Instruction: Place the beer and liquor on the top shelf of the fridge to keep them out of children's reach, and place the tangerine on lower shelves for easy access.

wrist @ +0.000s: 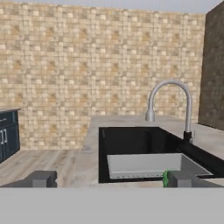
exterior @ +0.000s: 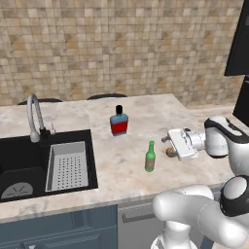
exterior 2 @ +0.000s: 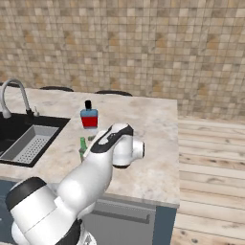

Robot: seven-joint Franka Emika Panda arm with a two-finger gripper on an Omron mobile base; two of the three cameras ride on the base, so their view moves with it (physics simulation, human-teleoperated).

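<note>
Two bottles stand on the marble desk [exterior: 146, 116] right of the black sink [exterior: 29, 163]: the liquor [exterior: 119, 122] further back, the beer [exterior: 150, 157] nearer the front edge. Just beside the beer, the gripper [exterior: 168, 146] points sideways, jaws released wide. Behind it lies the tangerine [exterior: 170, 152], partly hidden.

Green beer [exterior: 150, 158] upright; liquor [exterior: 118, 121] behind, apart.

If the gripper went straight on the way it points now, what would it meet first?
Probably the beer: the open gripper points toward the sink, the bottle just ahead, slightly to one side. Depth is unclear.
</note>
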